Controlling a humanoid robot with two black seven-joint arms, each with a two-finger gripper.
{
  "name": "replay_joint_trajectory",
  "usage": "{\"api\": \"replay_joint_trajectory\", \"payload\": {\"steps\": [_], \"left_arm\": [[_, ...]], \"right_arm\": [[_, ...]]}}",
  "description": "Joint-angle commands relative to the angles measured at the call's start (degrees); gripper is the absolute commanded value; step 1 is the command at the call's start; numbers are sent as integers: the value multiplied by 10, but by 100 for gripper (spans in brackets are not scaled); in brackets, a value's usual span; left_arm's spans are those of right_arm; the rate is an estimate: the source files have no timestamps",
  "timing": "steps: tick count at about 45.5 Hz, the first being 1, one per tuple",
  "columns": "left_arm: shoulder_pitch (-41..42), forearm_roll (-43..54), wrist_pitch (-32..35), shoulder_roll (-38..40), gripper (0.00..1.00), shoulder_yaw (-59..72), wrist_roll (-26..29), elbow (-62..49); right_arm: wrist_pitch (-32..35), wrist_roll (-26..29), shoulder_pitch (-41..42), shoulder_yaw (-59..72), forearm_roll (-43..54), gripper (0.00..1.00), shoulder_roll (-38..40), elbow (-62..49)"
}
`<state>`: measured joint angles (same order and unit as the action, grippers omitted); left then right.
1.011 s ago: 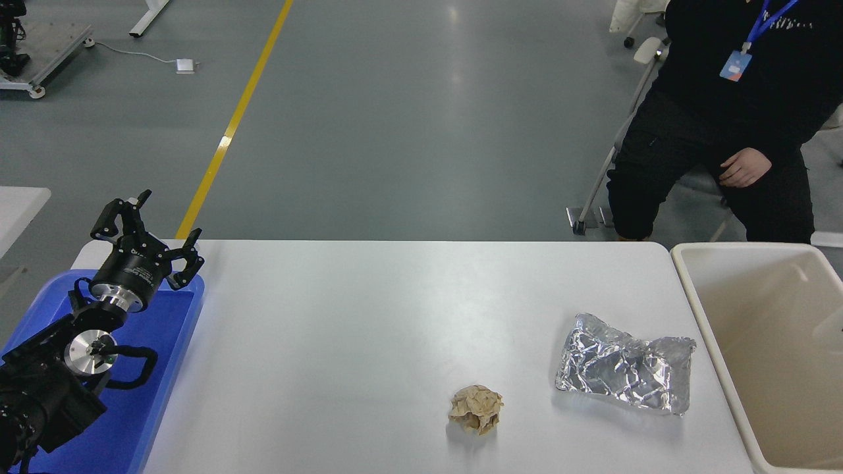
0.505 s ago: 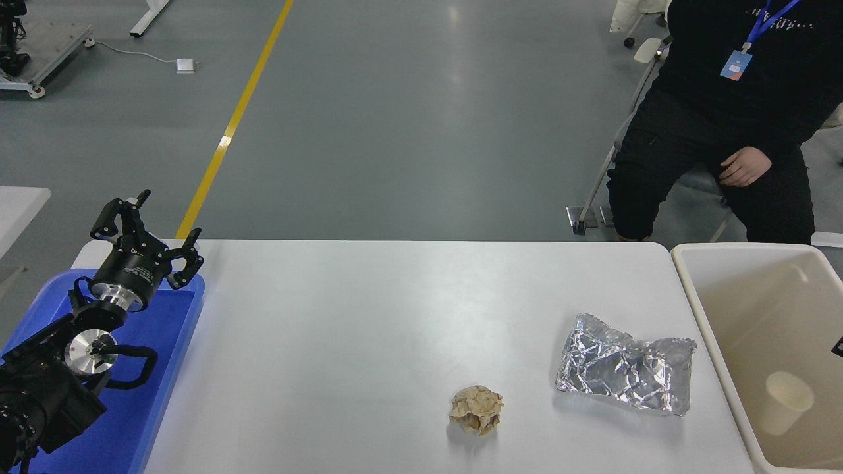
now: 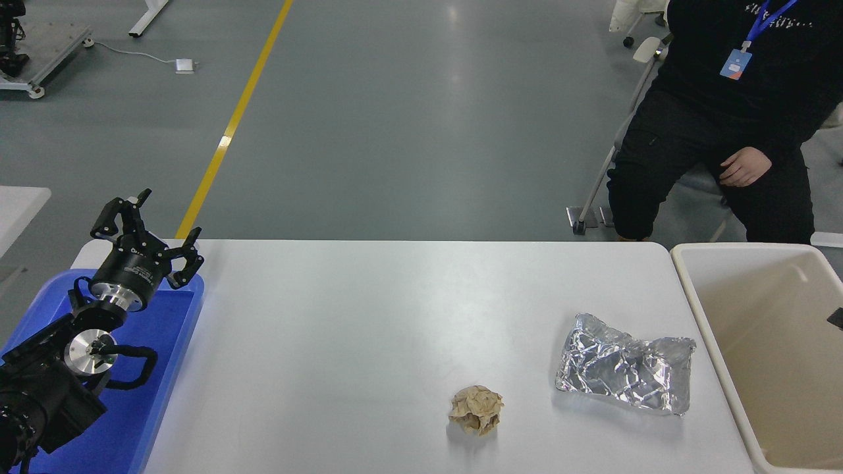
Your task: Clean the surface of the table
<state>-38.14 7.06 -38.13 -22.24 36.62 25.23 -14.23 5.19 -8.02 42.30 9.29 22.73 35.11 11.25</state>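
The left end effector point(image 3: 150, 232) hangs parked over the blue plastic tray point(image 3: 168, 329), fingers spread apart. Rightward stretches the glossy white desk point(image 3: 342, 342), carrying a crumpled tan paper ball point(image 3: 476, 409), creased silvery foil point(image 3: 624, 372), and beyond, a smooth beige bin point(image 3: 764, 342).

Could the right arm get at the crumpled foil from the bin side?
Probably yes: only a dark sliver of the right arm shows over the beige bin, and the foil lies uncovered nearby.

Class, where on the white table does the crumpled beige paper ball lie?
The crumpled beige paper ball lies near the front edge, right of centre, left of the crinkled silver foil wrapper.
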Motion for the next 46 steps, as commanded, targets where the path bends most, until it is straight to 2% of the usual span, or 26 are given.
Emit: {"api": "replay_joint_trajectory", "payload": {"steps": [1, 6, 13, 21, 30, 38, 46], "left_arm": [[0, 1, 1, 0, 100, 0, 0, 0], [0, 0, 0, 0, 100, -1, 0, 0], [1, 0, 0, 0, 100, -1, 0, 0], [1, 0, 0, 0, 100, -1, 0, 0], [0, 1, 0, 1, 100, 0, 0, 0], [0, 1, 0, 0, 100, -1, 1, 0], [1, 1, 0, 0, 100, -1, 0, 0]], "right_arm": [[1, -3, -45, -391, -1, 100, 76, 234], [1, -3, -87, -575, -1, 100, 49, 322], [-1, -3, -90, -616, -1, 100, -32, 347], [-7, -4, -99, -719, 0, 100, -166, 348], [-12, -12, -100, -754, 5, 100, -257, 339], [-11, -67, -100, -784, 10, 100, -344, 309], [-13, -82, -99, -792, 12, 100, -351, 291]]}}
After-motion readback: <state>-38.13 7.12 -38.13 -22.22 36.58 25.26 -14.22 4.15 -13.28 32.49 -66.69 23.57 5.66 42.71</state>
